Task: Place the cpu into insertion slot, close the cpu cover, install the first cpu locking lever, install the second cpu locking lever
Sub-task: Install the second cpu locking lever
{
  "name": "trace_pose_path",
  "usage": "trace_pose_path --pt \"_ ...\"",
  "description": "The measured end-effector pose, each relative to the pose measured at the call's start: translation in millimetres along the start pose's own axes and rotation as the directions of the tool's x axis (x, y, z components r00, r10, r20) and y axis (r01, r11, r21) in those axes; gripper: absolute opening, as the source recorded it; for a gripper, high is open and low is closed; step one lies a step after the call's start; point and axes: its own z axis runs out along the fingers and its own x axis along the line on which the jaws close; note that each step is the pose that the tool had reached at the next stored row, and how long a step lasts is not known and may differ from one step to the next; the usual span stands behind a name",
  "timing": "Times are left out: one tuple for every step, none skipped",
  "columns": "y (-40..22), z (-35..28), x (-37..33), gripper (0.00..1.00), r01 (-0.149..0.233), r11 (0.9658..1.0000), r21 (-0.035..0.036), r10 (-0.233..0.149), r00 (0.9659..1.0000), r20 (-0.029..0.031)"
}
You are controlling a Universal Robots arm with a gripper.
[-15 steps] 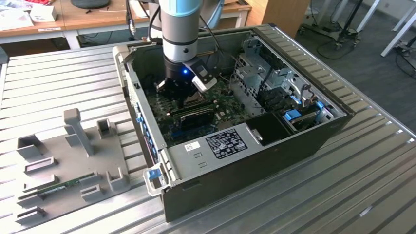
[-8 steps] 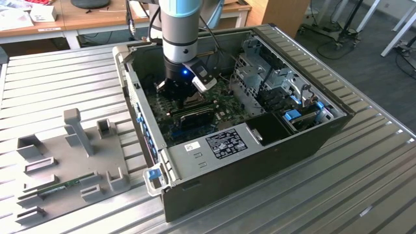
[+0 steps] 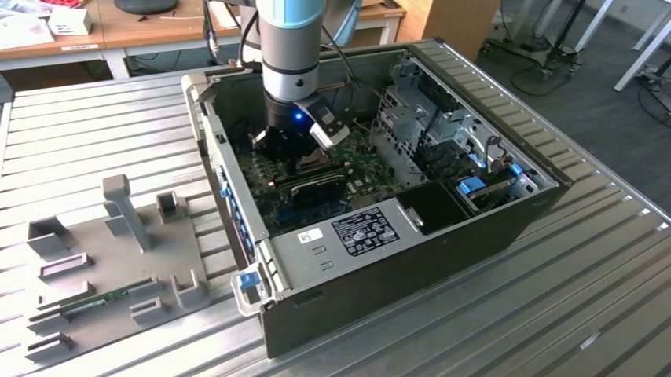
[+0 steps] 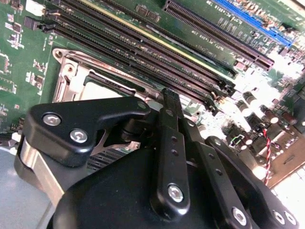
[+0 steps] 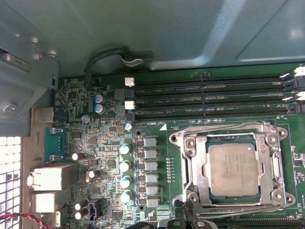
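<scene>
In the first wrist view the cpu lies flat in the insertion slot on the green motherboard, its grey top showing through the window of the cpu cover. The cover lies down flat over it. Thin wire levers run along two opposite sides of the cover. My gripper stands low just beside the socket, black fingers drawn together with nothing between them. The second wrist view shows the cover and a strip of the cpu right behind the fingertips. In the exterior view the gripper reaches down inside the open computer case.
Long black memory slots run beside the socket; capacitors and port blocks stand beyond it. Case walls and a drive cage hem the arm in. A grey fixture plate lies on the slatted table at the exterior view's left.
</scene>
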Motion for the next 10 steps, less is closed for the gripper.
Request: trace_pose_path --pt "0.0 0.1 0.0 0.11 0.0 1.0 -0.0007 0.0 1.0 0.0003" --pt "0.0 0.2 0.0 0.11 0.0 1.0 -0.0011 0.0 1.0 0.0004" --pt "0.0 0.4 0.0 0.11 0.0 1.0 -0.0016 0.0 1.0 0.0006" --pt "-0.1 0.7 0.1 0.11 0.0 1.0 -0.0015 0.0 1.0 0.0007" --pt "-0.2 1.0 0.2 0.11 0.0 1.0 -0.0014 0.0 1.0 0.0008" --pt "-0.2 1.3 0.3 0.11 0.0 1.0 -0.0014 0.0 1.0 0.0009" --pt "-0.2 1.8 0.5 0.11 0.0 1.0 -0.0015 0.0 1.0 0.0011" --pt "-0.2 2.2 0.7 0.11 0.0 1.0 -0.0016 0.0 1.0 0.0014" --pt "-0.2 2.6 1.0 0.11 0.0 1.0 -0.0018 0.0 1.0 0.0019" --pt "-0.2 3.0 1.3 0.11 0.0 1.0 -0.002 0.0 1.0 0.0023"
